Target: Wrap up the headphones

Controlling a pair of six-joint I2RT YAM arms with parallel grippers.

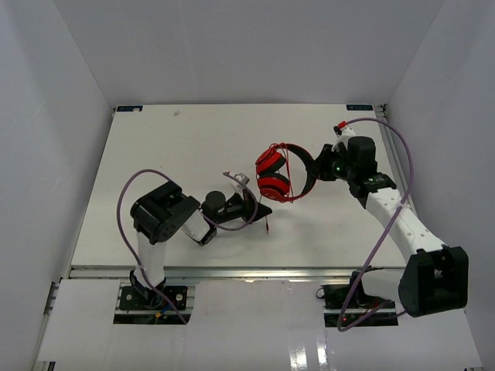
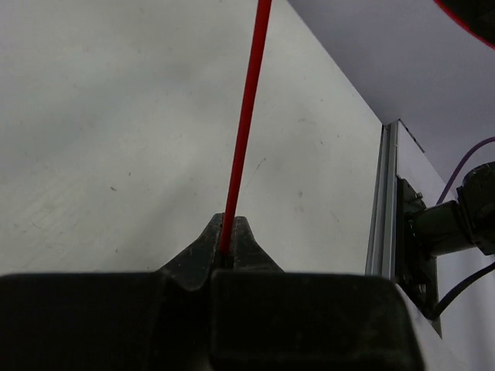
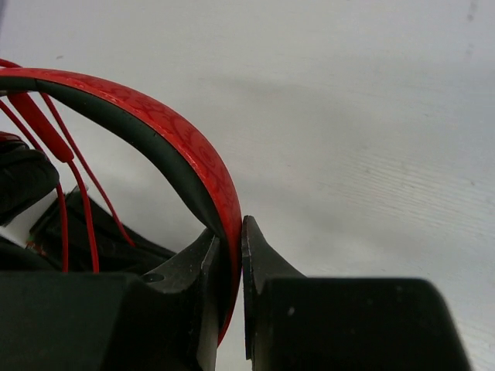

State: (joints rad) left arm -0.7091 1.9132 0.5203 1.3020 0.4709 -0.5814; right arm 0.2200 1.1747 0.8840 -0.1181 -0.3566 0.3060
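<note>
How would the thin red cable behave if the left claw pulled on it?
Probably floppy: the cable looks straight only where the left claw pinches and seems to tension it. Thin and smooth-looking, it might slide through the closed claw rather than tug the headphones.

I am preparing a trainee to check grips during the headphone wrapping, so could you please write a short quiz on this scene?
1. True or false: the right gripper is shut on the headband of the headphones.
2. What does the left gripper pinch? A) an ear pad B) the thin red cable C) a purple robot cable
3. Fill the gap: in the left wrist view, the cable leaves the gripper in a ____ line.

Key: 1 true; 2 B; 3 straight.
</note>
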